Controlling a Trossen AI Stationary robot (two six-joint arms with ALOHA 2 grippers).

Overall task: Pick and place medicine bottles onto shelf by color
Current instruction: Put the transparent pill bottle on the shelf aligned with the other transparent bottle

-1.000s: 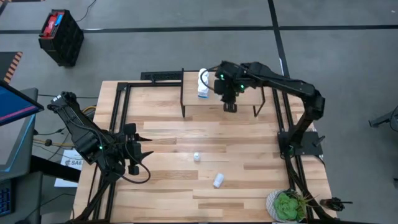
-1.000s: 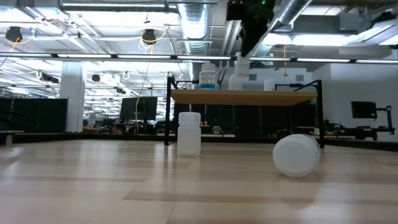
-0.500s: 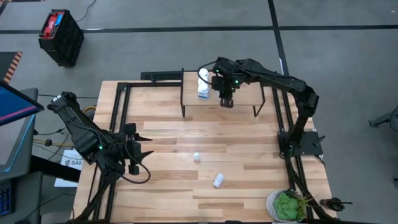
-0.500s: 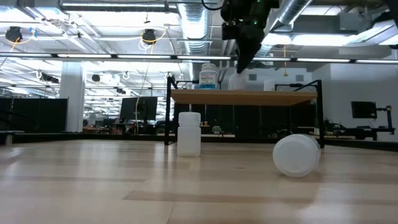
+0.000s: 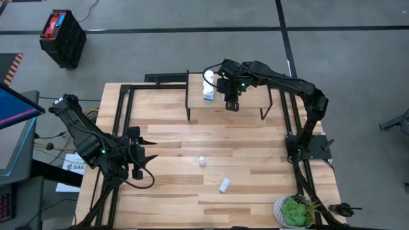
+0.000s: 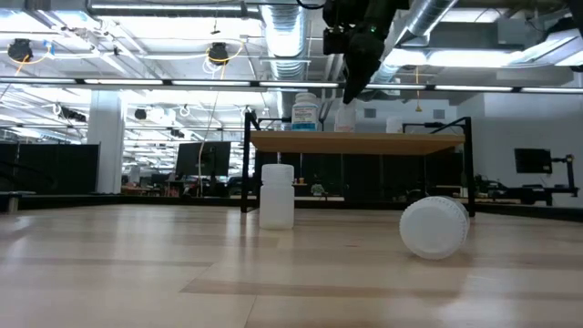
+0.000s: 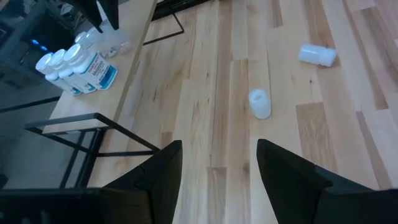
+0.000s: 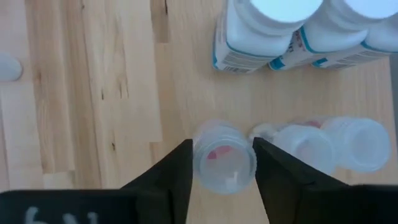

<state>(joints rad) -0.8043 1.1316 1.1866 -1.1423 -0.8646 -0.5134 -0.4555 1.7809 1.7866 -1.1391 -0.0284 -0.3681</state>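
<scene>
My right gripper is over the small wooden shelf, part open around the top of a clear bottle. Two more clear bottles stand right beside it. Three white-capped, blue-labelled bottles stand a little farther along the shelf. One opaque white bottle stands upright on the table's middle. Another lies on its side nearer the front. My left gripper is open and empty above the table's left part. My right gripper has the clear bottle's top between its two open fingers, coming from above and pointing down. In the low view only the fingertips reach the bottle's top. The bottle is upright. Whether its base rests on the shelf top, I cannot tell.
Black frame rails run along the table's left and right sides. A green plant stands at the front right corner. The shelf's right half is bare wood. Bare tabletop lies between the shelf and the two white bottles.
My right gripper has moved a little toward the table's left and far edge along the shelf, nearer the other bottles, and the clear bottle has moved with it, staying upright. It has kept almost still in the last half second.
</scene>
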